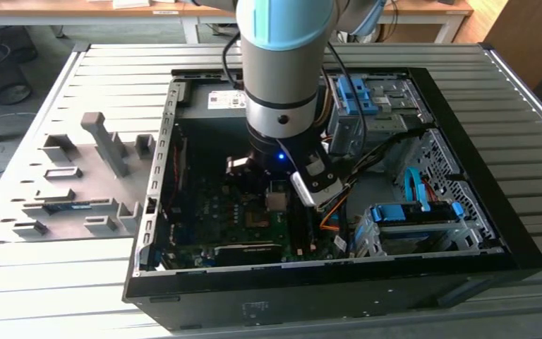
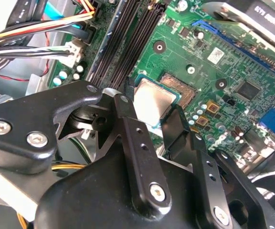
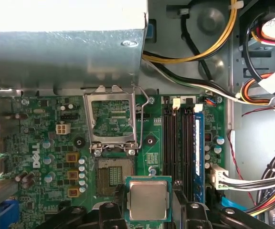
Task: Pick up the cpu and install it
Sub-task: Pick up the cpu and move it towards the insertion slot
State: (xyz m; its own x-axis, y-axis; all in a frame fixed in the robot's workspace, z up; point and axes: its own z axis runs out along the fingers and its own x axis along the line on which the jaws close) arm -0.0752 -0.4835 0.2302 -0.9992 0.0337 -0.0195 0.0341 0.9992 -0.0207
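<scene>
Arm [image 1: 285,70]: grey tube, light-blue joint cap, black wrist, blue LED, black cable. Gripper [image 2: 152,102]: black fingers [image 2: 137,152], silver screws.

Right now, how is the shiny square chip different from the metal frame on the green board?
The cpu has a solid silver-grey face; the socket frame is a rim with an open middle showing the motherboard. The cpu is gripped between the fingers above that board; the socket frame is fixed to it and flipped open. Both are squarish and metal.
</scene>
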